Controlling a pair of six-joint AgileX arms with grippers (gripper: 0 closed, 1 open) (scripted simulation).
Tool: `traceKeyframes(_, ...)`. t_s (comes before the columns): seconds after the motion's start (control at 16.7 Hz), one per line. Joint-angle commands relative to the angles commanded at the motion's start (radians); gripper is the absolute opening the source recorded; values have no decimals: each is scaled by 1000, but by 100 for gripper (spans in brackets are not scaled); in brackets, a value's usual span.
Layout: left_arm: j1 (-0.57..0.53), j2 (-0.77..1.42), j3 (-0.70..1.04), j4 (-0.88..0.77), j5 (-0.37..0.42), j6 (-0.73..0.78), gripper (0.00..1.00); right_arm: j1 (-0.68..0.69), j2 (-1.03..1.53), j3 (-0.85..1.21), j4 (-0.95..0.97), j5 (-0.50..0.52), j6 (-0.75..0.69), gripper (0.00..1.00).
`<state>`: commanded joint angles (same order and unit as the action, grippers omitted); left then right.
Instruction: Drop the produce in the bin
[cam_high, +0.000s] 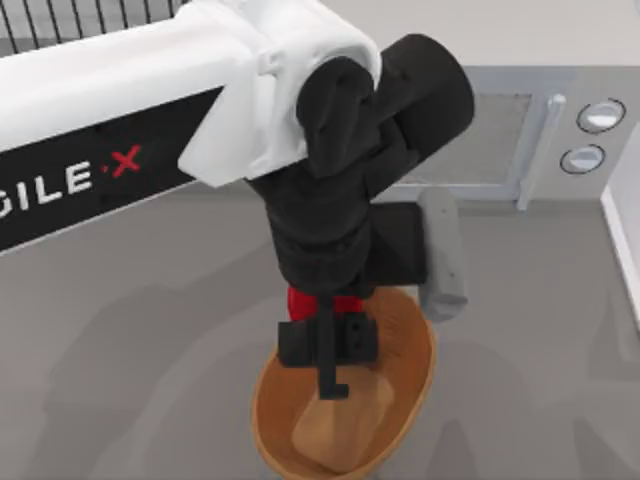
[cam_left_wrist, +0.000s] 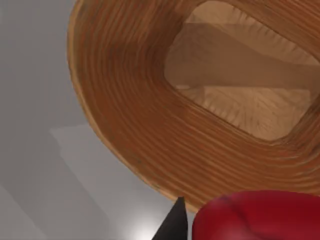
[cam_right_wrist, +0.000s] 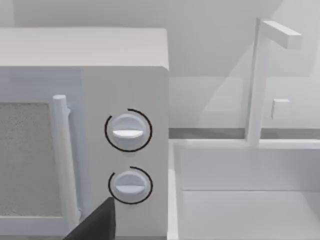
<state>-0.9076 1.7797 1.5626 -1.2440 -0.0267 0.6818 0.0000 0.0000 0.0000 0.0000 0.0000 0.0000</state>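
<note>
The bin (cam_high: 410, 385) is an oval brown wooden basket with ribbed walls and a lighter flat bottom, at the front middle of the table. My left arm reaches down over its far rim. The left gripper (cam_high: 320, 312) is shut on the produce (cam_high: 345, 303), a small glossy red item held just above the bin's far edge. In the left wrist view the produce (cam_left_wrist: 255, 217) sits close, beside a dark fingertip (cam_left_wrist: 175, 225), with the bin (cam_left_wrist: 150, 125) open below. A dark fingertip (cam_right_wrist: 97, 225) of my right gripper faces the microwave.
A grey microwave (cam_high: 520, 140) with two round knobs stands at the back right, and a black wire rack (cam_high: 90, 20) at the back left. A white basin (cam_right_wrist: 240, 200) lies next to the microwave (cam_right_wrist: 85, 50). Bare grey table surrounds the bin.
</note>
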Motion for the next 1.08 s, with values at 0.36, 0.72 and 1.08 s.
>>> traceKeyframes(0.36, -66, -15, -10, 11, -9, 12, 0, 0, 0, 0, 0, 0, 0, 100)
traceKeyframes(0.72, -58, 7, -88, 111, -4, 17, 0, 0, 0, 0, 0, 0, 0, 100)
traceKeyframes(1.08, -52, 39, -220, 276, -7, 27, 0, 0, 0, 0, 0, 0, 0, 100)
